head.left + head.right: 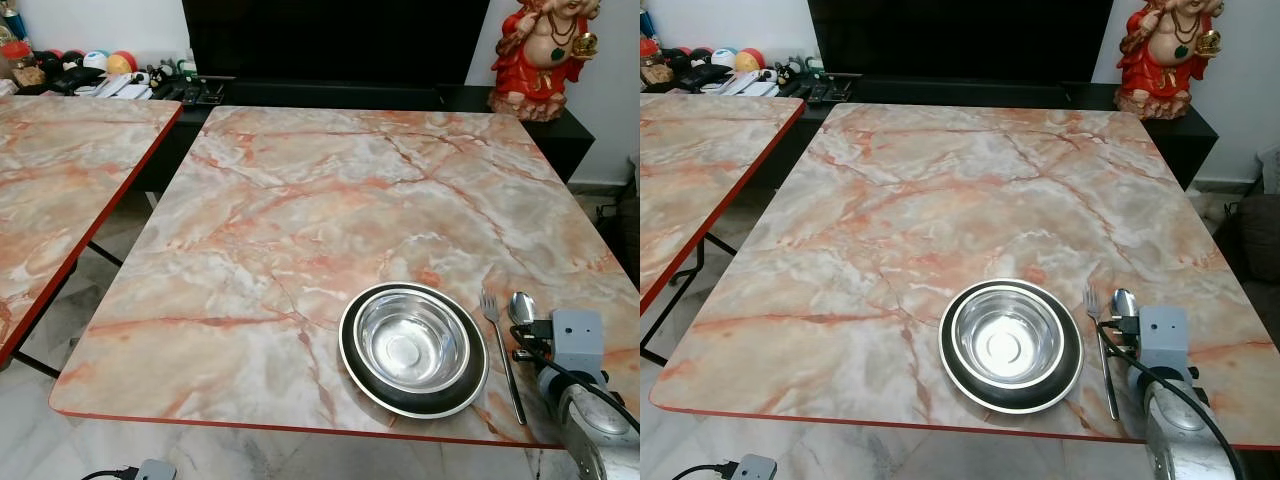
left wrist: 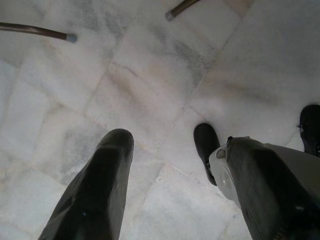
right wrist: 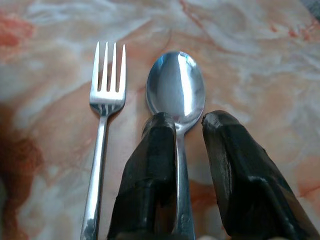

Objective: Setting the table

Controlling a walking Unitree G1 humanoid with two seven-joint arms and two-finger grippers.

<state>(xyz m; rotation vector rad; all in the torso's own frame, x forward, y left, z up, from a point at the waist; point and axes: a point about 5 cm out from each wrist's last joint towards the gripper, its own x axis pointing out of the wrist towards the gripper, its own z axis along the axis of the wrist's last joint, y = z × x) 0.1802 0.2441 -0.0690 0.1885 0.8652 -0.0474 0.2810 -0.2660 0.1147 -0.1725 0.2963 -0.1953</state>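
While straddling the spoon (image 3: 176, 95) handle unclenched, the right gripper (image 3: 189, 131) is risking nudging it into the fork (image 3: 106, 100) just beside when withdrawing.

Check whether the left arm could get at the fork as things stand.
Probably not easily: the left end effector hangs over the floor, while the fork lies right of the plate, beside the right end effector.

On the table (image 1: 300, 220), near its front edge, a bowl (image 1: 412, 341) sits in a plate (image 1: 362, 372). Right of the plate lies a fork (image 1: 497, 340), then a spoon (image 1: 521, 308) just beside it, seemingly not touching.
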